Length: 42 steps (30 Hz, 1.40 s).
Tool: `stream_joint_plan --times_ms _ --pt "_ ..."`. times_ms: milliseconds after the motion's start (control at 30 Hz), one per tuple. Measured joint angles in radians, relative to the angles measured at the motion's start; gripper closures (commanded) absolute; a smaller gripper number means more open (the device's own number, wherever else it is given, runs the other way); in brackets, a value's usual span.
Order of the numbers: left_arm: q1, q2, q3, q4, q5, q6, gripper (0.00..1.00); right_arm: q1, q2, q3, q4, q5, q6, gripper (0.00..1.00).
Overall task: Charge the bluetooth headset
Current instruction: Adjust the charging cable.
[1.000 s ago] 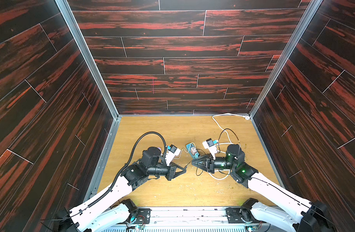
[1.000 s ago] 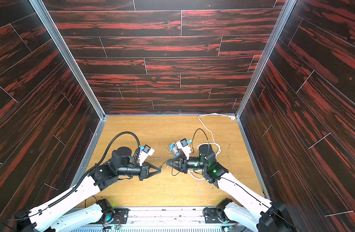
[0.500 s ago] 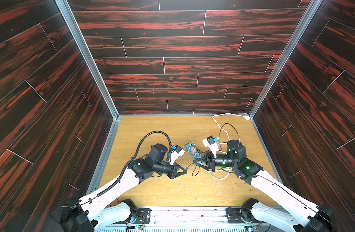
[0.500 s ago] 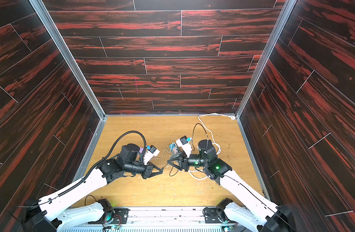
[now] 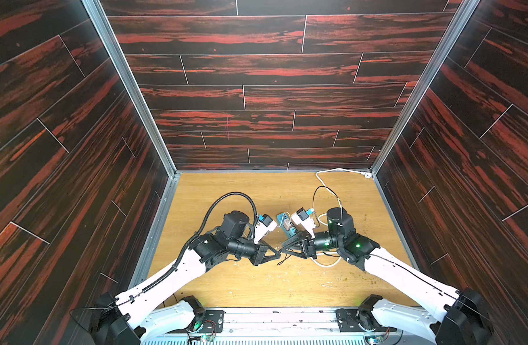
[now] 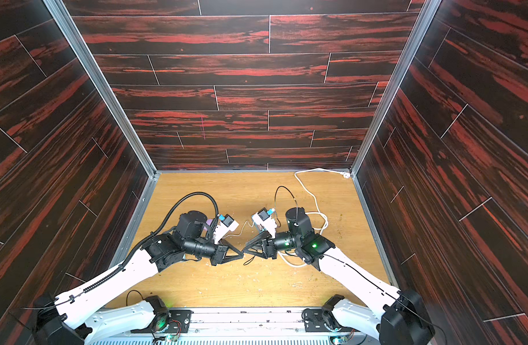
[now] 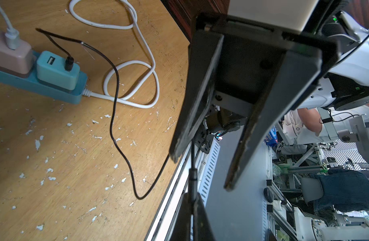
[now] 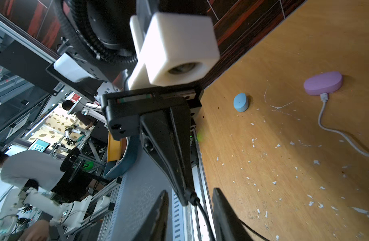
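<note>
Fingers of left gripper (image 5: 279, 254) pinch black cable (image 7: 112, 116); right gripper (image 5: 283, 249) spread beside it. Bare tabletop (image 5: 256, 286) at 6 o'clock, to front rail (image 5: 262, 312).

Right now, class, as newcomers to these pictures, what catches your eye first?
Two arms meet tip to tip mid-table: the left hand is shut on the black cable by its end, and the right hand stands open facing it. A teal power strip sits just beyond them, with a white cord looping over the wood.
</note>
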Motion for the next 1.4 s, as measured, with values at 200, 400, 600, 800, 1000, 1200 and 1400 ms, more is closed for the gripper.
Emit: stream_joint_plan --times_ms 200,400,600,800,1000,1200,1400 --pt "0.0 0.01 0.008 0.0 0.016 0.0 1.0 0.021 0.017 0.0 -0.002 -0.024 -0.012 0.79" --pt "-0.001 0.013 0.012 -0.011 0.031 0.006 1.0 0.021 0.018 0.0 -0.002 -0.031 -0.01 0.89" --pt "-0.001 0.013 0.012 -0.016 0.041 0.007 1.0 0.021 0.018 0.0 0.0 -0.037 -0.011 1.0" --pt "-0.001 0.011 0.011 -0.027 0.013 -0.001 0.62 0.023 0.009 0.0 0.008 -0.035 -0.011 1.0" --pt "0.0 -0.017 0.01 -0.058 -0.145 -0.014 0.47 0.015 -0.008 -0.013 0.029 0.04 0.0 1.0" --pt "0.012 -0.122 -0.04 -0.092 -0.393 -0.085 0.33 -0.016 -0.008 -0.029 0.036 0.159 0.018 1.0" --pt "0.084 -0.188 -0.108 -0.174 -0.661 -0.249 0.24 -0.026 0.001 -0.041 0.058 0.231 0.036 1.0"
